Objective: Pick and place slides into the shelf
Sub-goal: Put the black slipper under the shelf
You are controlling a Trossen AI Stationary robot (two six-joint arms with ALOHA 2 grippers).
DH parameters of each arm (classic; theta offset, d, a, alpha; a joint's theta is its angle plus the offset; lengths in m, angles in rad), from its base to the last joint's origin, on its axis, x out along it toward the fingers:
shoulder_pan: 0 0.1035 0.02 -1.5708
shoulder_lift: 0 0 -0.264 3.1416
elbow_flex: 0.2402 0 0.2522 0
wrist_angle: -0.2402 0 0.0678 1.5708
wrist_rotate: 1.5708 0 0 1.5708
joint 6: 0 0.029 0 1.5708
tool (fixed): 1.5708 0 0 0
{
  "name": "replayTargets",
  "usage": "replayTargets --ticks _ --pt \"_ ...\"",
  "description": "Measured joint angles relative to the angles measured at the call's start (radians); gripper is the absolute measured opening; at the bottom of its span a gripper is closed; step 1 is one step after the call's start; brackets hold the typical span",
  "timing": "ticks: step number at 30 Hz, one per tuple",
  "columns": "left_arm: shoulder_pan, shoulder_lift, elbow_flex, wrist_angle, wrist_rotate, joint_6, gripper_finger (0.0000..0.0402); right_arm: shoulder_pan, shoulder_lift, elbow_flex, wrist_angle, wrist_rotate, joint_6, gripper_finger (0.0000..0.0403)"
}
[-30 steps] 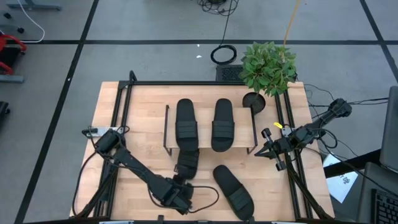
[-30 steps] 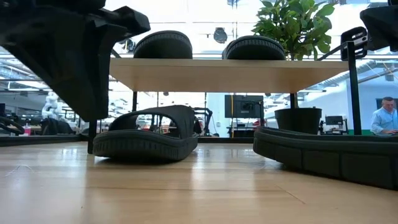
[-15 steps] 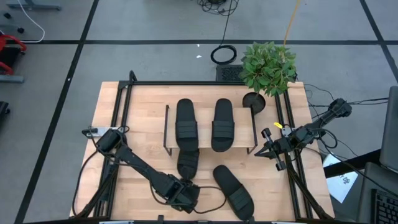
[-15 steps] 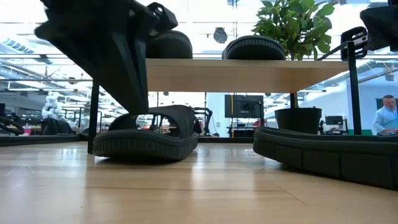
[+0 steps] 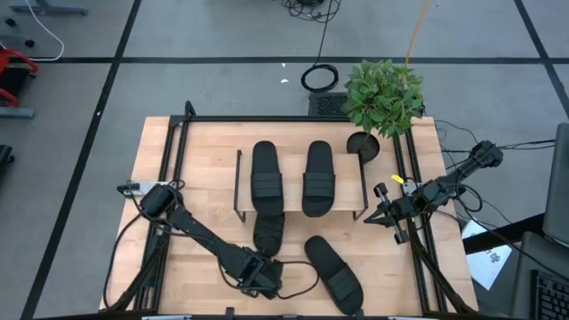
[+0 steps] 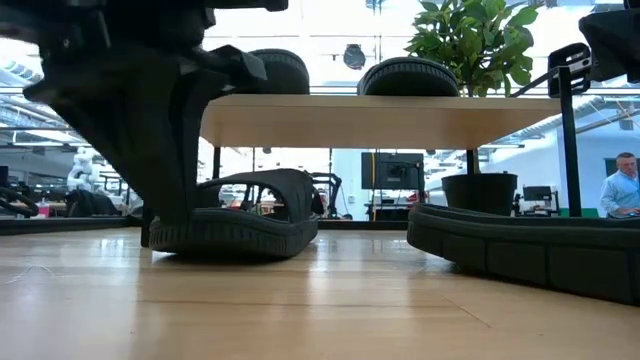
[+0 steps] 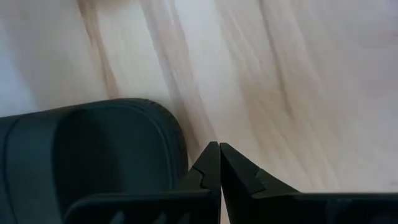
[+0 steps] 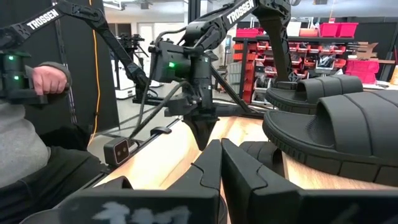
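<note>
Two black slides (image 5: pixel 267 176) (image 5: pixel 318 176) lie on the light-wood shelf (image 5: pixel 293 156). A third slide (image 5: pixel 268 231) lies on the table with its far end under the shelf; it also appears in the low view (image 6: pixel 235 215). The fourth slide (image 5: pixel 333 271) lies slantwise on the table nearer the right. My left gripper (image 5: pixel 262 271) is shut and points down near the table's near edge. In its wrist view the left gripper (image 7: pixel 219 149) stands just beside a slide's rounded end (image 7: pixel 93 155), apart from it. My right gripper (image 5: pixel 372 216) waits shut by the shelf's right end.
A potted plant (image 5: pixel 382 98) stands at the table's far right corner. Black frame rails (image 5: pixel 169 169) (image 5: pixel 418 240) run along the table's left and right sides. A person (image 8: pixel 31 124) sits beyond the table. Bare wood (image 5: pixel 196 222) lies left of the shelf.
My left gripper has swung a little toward the table's right and turned. It has come down toward the tabletop in front of the slide that lies under the shelf. The slides and my right arm have stayed where they were.
</note>
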Motion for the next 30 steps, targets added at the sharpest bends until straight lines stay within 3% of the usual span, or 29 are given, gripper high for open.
replayTargets --ticks 10,18,30 --pt "0.035 0.0 -0.087 0.026 -0.047 -0.035 0.0 0.0 0.0 0.0 0.0 0.0 0.0 0.0" --pt "0.069 0.0 -0.102 0.106 -0.051 0.048 0.0 0.0 0.0 0.0 0.0 0.0 0.0 0.0" --pt "0.097 0.0 -0.102 0.095 -0.101 0.069 0.0 0.0 0.0 0.0 0.0 0.0 0.0 0.0"
